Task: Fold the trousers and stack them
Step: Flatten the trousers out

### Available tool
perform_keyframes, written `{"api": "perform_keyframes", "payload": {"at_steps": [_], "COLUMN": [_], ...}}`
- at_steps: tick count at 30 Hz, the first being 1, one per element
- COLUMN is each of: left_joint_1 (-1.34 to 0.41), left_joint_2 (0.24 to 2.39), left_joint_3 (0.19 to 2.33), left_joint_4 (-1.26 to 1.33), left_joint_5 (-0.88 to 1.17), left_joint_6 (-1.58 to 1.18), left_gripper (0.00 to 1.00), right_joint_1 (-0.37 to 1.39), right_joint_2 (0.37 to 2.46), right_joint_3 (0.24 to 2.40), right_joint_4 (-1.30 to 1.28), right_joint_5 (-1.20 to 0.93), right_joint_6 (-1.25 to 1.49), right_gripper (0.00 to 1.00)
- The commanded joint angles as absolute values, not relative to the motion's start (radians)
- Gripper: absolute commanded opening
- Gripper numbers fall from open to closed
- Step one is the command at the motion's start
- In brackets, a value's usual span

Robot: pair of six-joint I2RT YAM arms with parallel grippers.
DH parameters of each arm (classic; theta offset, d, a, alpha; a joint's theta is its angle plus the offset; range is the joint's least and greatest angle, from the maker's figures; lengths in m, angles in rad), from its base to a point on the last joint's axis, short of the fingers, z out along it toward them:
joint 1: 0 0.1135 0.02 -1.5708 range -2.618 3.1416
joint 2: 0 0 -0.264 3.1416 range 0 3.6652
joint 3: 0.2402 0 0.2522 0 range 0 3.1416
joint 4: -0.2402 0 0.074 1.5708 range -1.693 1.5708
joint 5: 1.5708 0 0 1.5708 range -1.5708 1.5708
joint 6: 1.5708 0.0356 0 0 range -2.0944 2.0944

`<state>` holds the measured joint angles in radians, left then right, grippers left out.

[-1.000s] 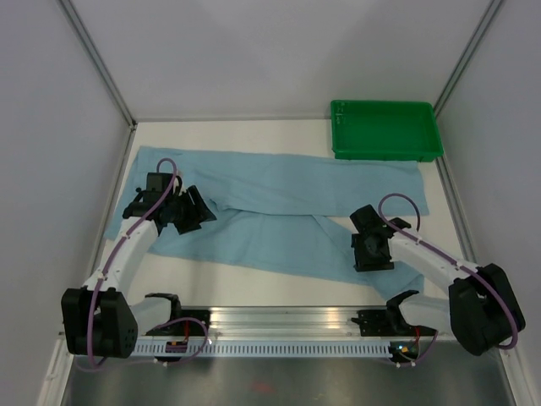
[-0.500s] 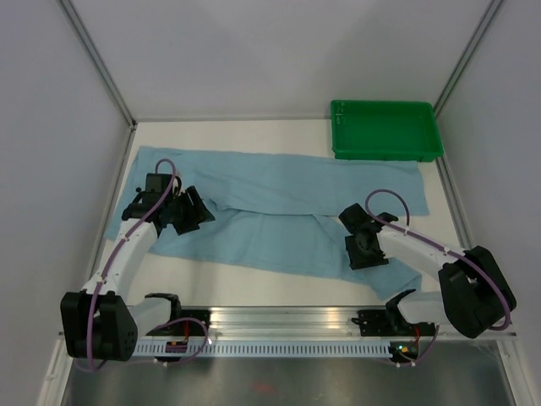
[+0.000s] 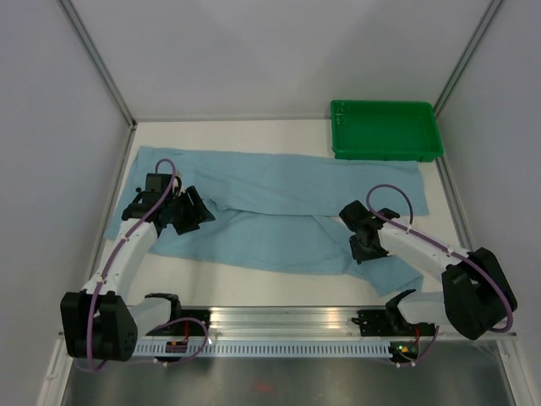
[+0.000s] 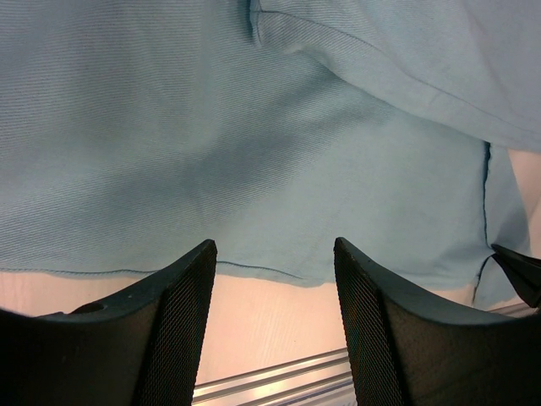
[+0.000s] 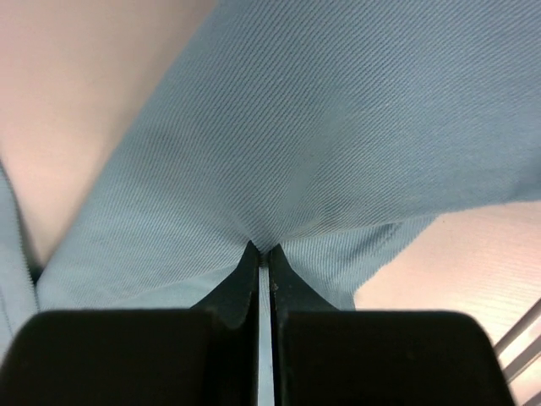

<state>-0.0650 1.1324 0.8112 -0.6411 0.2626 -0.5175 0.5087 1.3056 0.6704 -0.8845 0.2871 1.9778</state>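
The light blue trousers (image 3: 279,199) lie spread across the table, the legs reaching right. The right gripper (image 3: 366,249) is shut on the trousers, pinching a fold of the near leg close to its hem. In the right wrist view the cloth (image 5: 338,127) puckers into the closed tips of the gripper (image 5: 262,250). My left gripper (image 3: 193,218) hovers open over the waist end at the left. In the left wrist view its fingers (image 4: 182,313) straddle the near edge of the trousers (image 4: 254,127), with bare table between them and nothing held.
A green plastic tray (image 3: 338,127) stands at the back right corner, just beyond the trousers. An aluminium rail (image 3: 279,320) runs along the near edge. White walls close in the left, right and back sides.
The right gripper has closed from open onto the trousers' near leg. The left arm has not moved.
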Motion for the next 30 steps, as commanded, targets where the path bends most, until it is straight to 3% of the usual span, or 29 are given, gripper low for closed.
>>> {"api": "perform_keyframes", "payload": {"at_steps": [1, 3, 4, 6, 10, 12, 19, 30], "left_joint_1": [-0.064, -0.064, -0.064, -0.064, -0.064, -0.064, -0.064, -0.064], "left_joint_2": [1.132, 1.135, 1.138, 1.138, 1.138, 1.14, 1.144, 1.143], "left_joint_3": [0.798, 0.796, 0.793, 0.787, 0.781, 0.781, 0.776, 0.77], "left_joint_4": [-0.62, -0.615, -0.611, -0.604, -0.6, -0.6, -0.598, -0.6], "left_joint_5": [0.255, 0.256, 0.259, 0.264, 0.267, 0.265, 0.264, 0.256], "left_joint_6": [-0.492, -0.492, -0.495, -0.499, -0.499, -0.495, -0.494, -0.494], "left_gripper": [0.64, 0.64, 0.64, 0.64, 0.64, 0.64, 0.64, 0.64], "right_joint_1": [0.509, 0.505, 0.502, 0.492, 0.485, 0.48, 0.437, 0.423], "right_joint_2": [1.307, 1.307, 1.302, 1.29, 1.275, 1.279, 1.281, 1.322], "right_joint_3": [0.759, 0.781, 0.776, 0.746, 0.692, 0.69, 0.698, 0.661], "right_joint_4": [-1.032, -1.043, -1.045, -1.014, -0.976, -0.994, -1.038, -0.922], "right_joint_5": [0.373, 0.399, 0.4, 0.379, 0.344, 0.351, 0.413, 0.324], "right_joint_6": [2.031, 1.977, 1.971, 1.967, 1.97, 1.956, 1.917, 1.905], "right_gripper": [0.0, 0.06, 0.21, 0.3, 0.31, 0.37, 0.43, 0.47]}}
